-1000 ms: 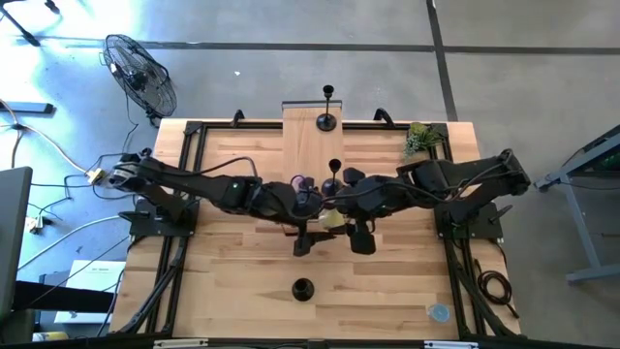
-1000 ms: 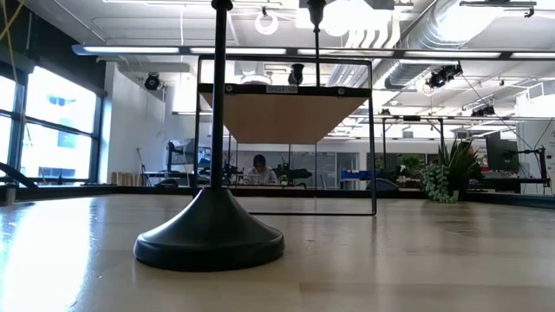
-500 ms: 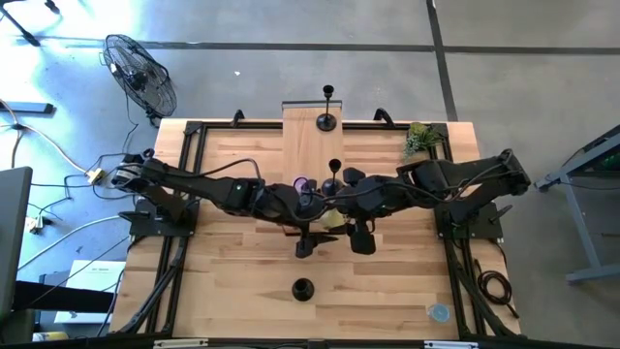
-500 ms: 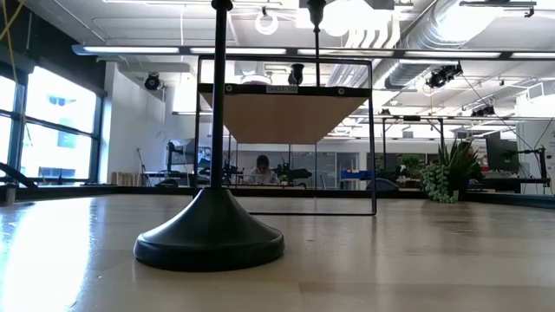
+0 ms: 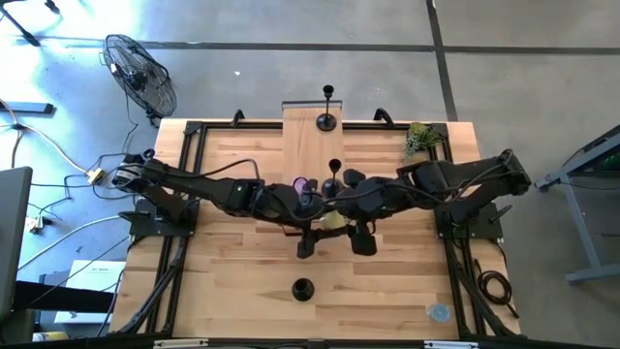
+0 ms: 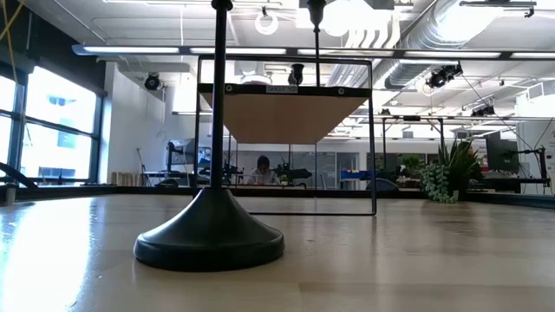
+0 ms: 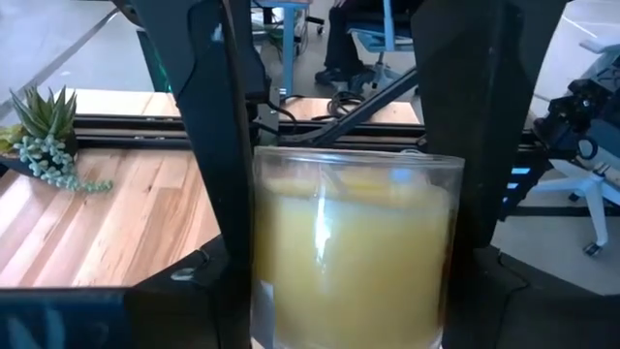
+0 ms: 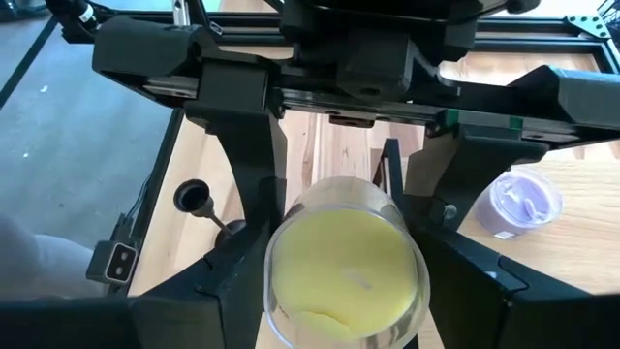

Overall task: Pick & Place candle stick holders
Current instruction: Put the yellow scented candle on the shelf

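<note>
While both sets of dark fingers [image 7: 218, 145] press against its glass wall, we see the yellow candle jar [image 7: 354, 252] held between the left gripper [image 5: 315, 215] and the right gripper [image 5: 334, 215] over the middle of the wooden table [image 5: 232, 291]; each is closed on the jar. Compared with a second ago, the left arm has barely moved but its fingers have come in against the glass, while the right arm looks unchanged.

Around them, one candle stick holder [image 5: 332, 177] stands just behind the grippers, a second [image 5: 327, 109] stands on the raised board [image 5: 300, 136] at the far edge, and a third [image 5: 302, 289] stands alone near the front edge, filling the low view. A lilac candle [image 8: 525, 204] sits near the jar.

Farther out, a plant sprig [image 5: 421, 139] lies at the far right corner, a fan [image 5: 140, 76] stands on the grey floor, and a person [image 6: 263, 171] sits in the room beyond.
</note>
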`<action>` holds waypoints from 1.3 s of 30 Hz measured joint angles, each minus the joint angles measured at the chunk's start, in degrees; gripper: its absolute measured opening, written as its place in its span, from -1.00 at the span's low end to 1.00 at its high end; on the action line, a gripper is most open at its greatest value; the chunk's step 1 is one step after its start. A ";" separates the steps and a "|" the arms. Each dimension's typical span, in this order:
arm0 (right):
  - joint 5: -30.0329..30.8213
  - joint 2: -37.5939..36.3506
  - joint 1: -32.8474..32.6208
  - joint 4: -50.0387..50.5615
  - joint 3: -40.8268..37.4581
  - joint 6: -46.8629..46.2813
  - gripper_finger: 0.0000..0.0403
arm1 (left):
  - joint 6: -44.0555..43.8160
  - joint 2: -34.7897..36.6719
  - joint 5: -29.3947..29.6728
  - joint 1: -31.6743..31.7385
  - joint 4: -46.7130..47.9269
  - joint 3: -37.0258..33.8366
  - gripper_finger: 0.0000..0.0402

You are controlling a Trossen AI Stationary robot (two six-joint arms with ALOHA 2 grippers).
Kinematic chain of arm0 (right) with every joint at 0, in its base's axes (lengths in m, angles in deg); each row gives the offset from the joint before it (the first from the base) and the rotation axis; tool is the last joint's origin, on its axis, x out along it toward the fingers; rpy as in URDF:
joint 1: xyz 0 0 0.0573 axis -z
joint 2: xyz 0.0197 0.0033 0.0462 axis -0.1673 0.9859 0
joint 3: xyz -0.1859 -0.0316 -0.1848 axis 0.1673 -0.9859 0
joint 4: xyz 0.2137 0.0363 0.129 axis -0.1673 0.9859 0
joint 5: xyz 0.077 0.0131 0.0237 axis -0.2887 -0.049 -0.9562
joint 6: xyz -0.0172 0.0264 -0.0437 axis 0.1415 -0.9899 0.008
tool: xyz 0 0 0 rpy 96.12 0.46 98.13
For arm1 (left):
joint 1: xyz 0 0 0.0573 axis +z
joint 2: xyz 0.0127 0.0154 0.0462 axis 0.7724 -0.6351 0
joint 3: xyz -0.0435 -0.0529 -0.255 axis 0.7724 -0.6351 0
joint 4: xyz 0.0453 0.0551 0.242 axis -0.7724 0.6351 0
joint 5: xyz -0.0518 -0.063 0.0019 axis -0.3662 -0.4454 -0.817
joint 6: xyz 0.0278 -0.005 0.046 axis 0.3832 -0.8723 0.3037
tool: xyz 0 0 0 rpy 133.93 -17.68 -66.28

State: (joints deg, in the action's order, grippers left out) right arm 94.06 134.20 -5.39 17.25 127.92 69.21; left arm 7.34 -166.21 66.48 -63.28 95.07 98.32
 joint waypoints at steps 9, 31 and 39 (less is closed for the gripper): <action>-0.13 0.16 0.00 -0.35 -0.08 -0.04 0.07 | -0.02 0.00 0.17 0.00 0.39 0.00 0.10; 0.59 -4.22 -1.85 -15.90 -0.24 7.17 0.50 | -0.96 0.32 0.08 -0.09 -0.35 0.23 0.10; 1.32 -10.78 -5.84 -21.58 0.06 7.43 0.50 | -2.90 3.96 2.90 -2.52 4.50 3.07 0.10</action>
State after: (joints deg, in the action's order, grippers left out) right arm 95.38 123.42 -11.24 -4.34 127.98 76.65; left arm 4.44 -162.24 69.38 -65.80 99.58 101.39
